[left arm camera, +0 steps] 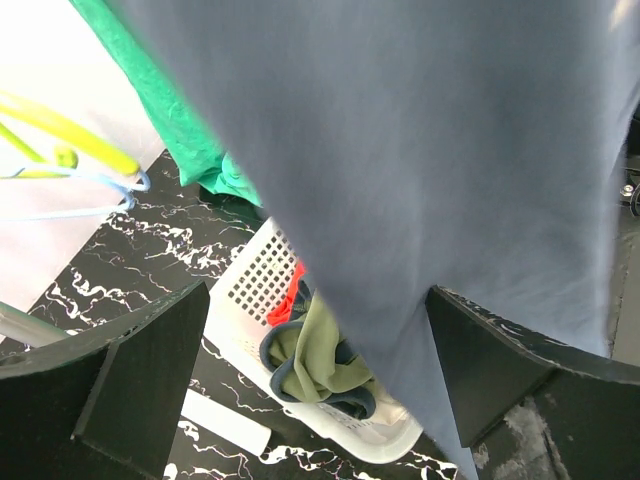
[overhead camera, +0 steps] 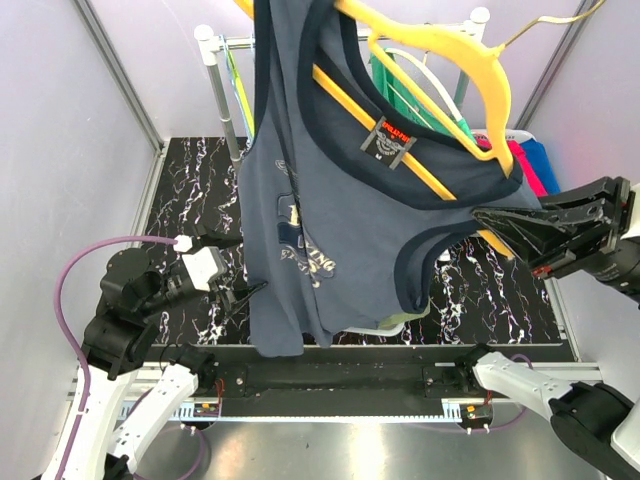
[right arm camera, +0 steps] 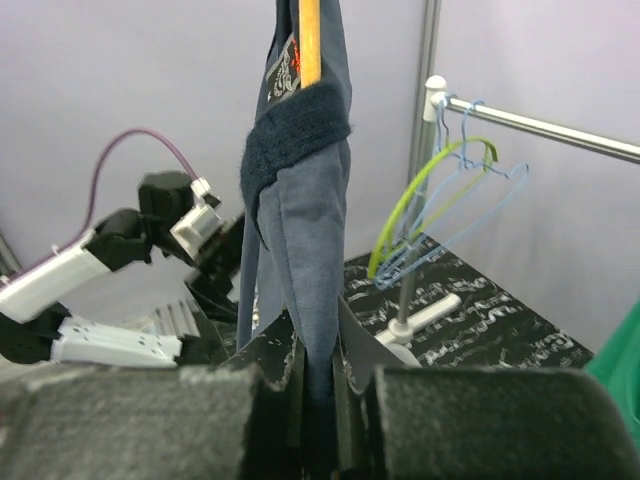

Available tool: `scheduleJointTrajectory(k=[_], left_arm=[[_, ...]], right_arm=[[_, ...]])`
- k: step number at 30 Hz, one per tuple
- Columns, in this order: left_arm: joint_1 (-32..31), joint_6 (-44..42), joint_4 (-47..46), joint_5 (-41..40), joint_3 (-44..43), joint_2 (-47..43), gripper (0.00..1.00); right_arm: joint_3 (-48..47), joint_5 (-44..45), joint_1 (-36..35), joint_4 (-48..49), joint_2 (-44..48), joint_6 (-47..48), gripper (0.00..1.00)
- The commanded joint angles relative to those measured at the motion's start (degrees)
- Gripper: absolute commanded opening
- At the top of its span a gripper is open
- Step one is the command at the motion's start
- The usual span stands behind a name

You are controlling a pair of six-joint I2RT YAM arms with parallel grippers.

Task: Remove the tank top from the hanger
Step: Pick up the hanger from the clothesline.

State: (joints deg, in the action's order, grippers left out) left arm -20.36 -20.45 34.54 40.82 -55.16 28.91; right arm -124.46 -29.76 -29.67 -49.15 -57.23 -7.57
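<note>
A navy tank top [overhead camera: 330, 190] with dark trim hangs on a yellow hanger [overhead camera: 440, 45] high over the table. My right gripper [overhead camera: 490, 222] is shut on the top's right edge near the armhole; in the right wrist view the fabric [right arm camera: 305, 250] runs down between the closed fingers [right arm camera: 290, 370], with the hanger's bar [right arm camera: 310, 40] above. My left gripper [overhead camera: 250, 290] is open, beside the top's lower left hem. In the left wrist view the navy cloth [left arm camera: 400, 150] hangs between the wide-apart fingers [left arm camera: 140, 380].
A white basket [left arm camera: 330, 400] with olive, red and dark clothes sits on the black marbled table [overhead camera: 190, 200]. A rack post [overhead camera: 215, 80] stands at the back with a green garment [overhead camera: 400, 90] and empty green and blue hangers [right arm camera: 440, 200]. A pink and blue cloth [overhead camera: 535, 160] lies at right.
</note>
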Motion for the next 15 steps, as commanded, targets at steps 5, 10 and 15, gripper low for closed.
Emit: scheduleJointTrajectory(k=[5,10,15], left_arm=[[-0.3,0.8,-1.6,1.6,-2.1,0.8,0.99],[-0.2,0.8,-1.8,1.5,-2.8,1.6,0.99],[-0.1,1.3,-2.1,2.2,-3.2,2.5,0.99]], right_arm=[[11.5,9.6,0.1,-2.2,6.7,11.8,0.0],[21.6,16.3,0.1,10.5,14.2,13.1,0.0],[16.7,25.3,0.1,13.9,12.9,14.4,0.0]])
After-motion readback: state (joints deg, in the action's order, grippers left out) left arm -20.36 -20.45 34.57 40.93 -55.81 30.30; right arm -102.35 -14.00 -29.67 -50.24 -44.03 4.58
